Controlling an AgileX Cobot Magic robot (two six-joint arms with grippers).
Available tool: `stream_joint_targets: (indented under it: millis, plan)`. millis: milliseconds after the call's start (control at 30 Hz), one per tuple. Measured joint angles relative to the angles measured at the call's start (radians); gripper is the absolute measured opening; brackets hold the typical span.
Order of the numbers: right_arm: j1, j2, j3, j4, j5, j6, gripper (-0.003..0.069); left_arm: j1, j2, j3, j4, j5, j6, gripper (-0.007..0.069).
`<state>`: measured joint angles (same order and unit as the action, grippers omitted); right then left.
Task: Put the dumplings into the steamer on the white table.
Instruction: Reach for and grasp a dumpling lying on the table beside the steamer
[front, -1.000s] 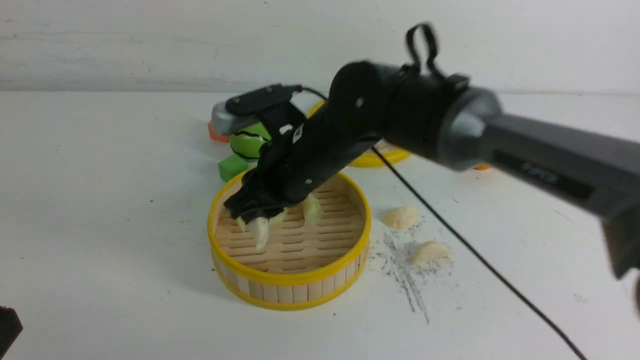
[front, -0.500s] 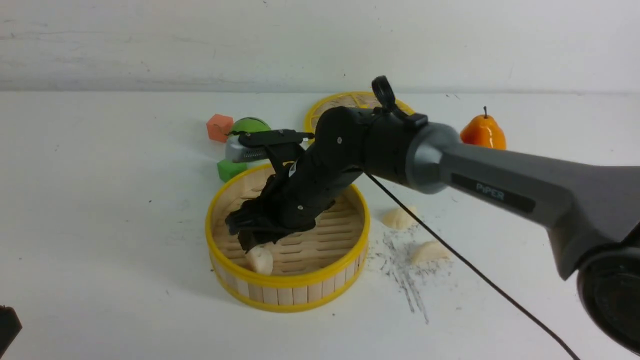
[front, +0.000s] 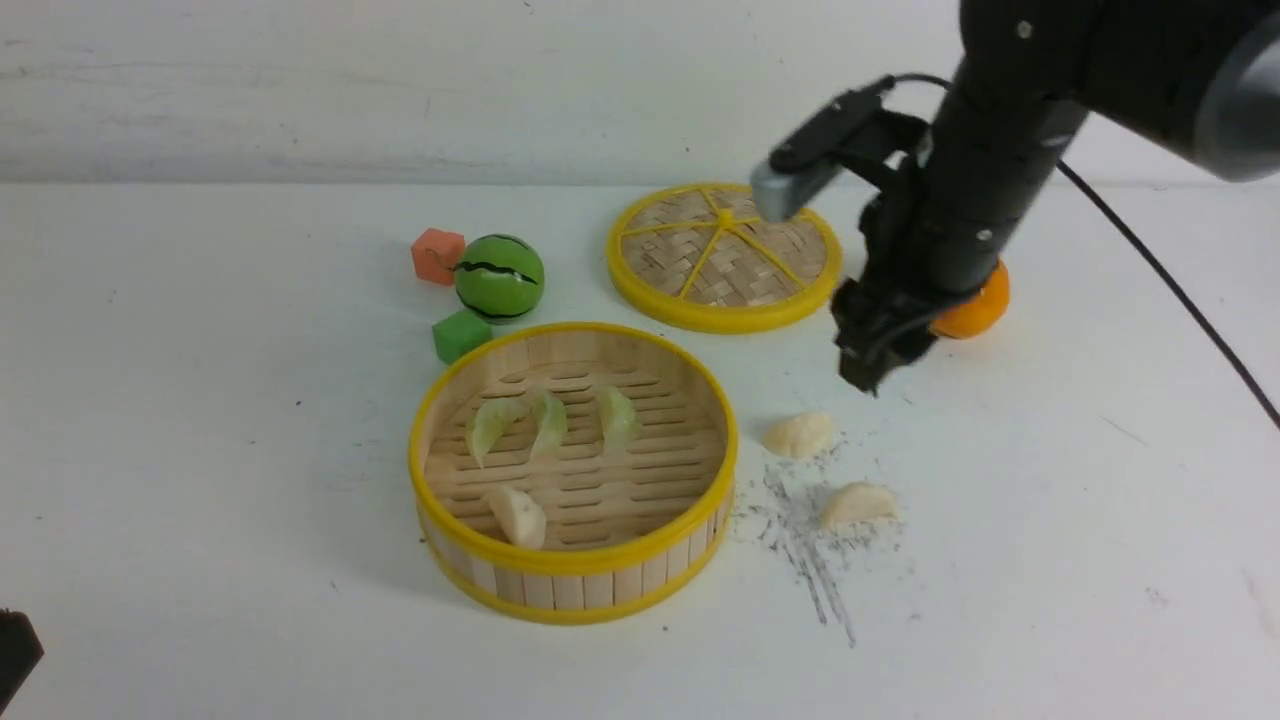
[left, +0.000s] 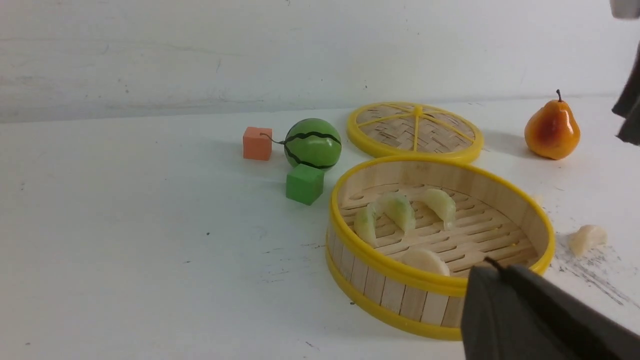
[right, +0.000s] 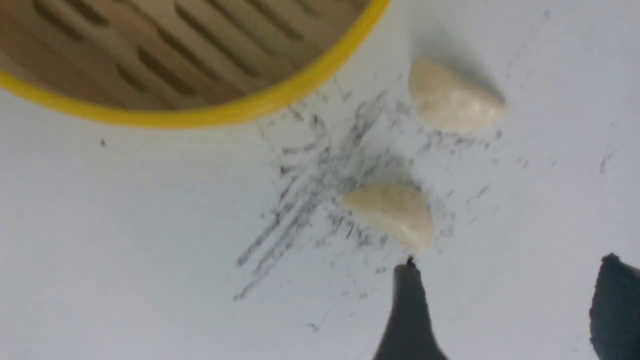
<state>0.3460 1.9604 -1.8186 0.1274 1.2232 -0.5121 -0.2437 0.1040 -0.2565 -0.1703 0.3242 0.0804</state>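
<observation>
Over the white tabletop (front: 200, 450), right of the round bamboo steamer basket with yellow rims (front: 575, 562), the right arm's black claw (front: 868, 372) now hangs with its jaws spread wide and nothing between them. A second ago it was down inside the basket carrying a cream-white crescent dumpling (front: 520, 515). That dumpling now lies on the near-left slats, with three pale green dumplings (front: 550, 420) farther in, so four look delivered. Two cream-white dumplings (front: 798, 434) remain on the table just right of the basket, near the claw. The left arm's dark claw (left: 492, 274) sits shut at the near left, with nothing seen in it.
</observation>
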Motion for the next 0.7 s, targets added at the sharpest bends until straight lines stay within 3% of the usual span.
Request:
stream_joint_targets:
  millis: [100, 267, 500, 700]
  plan:
    - [-0.037, 0.042, 0.052, 0.079, 0.001, -0.13, 0.0441, 0.0, 0.0, 0.0, 0.0, -0.001, 0.0, -0.0003]
    - [-0.04, 0.122, 0.079, 0.107, -0.026, -0.283, 0.0438, 0.0, 0.0, 0.0, 0.002, -0.001, 0.0, 0.0001]
    - [-0.039, 0.21, 0.08, 0.127, -0.126, -0.424, 0.0409, 0.0, 0.0, 0.0, 0.009, -0.001, 0.0, 0.0006]
    - [-0.039, 0.234, 0.078, 0.131, -0.133, -0.431, 0.0188, 0.0, 0.0, 0.0, 0.008, -0.001, 0.0, 0.0014]
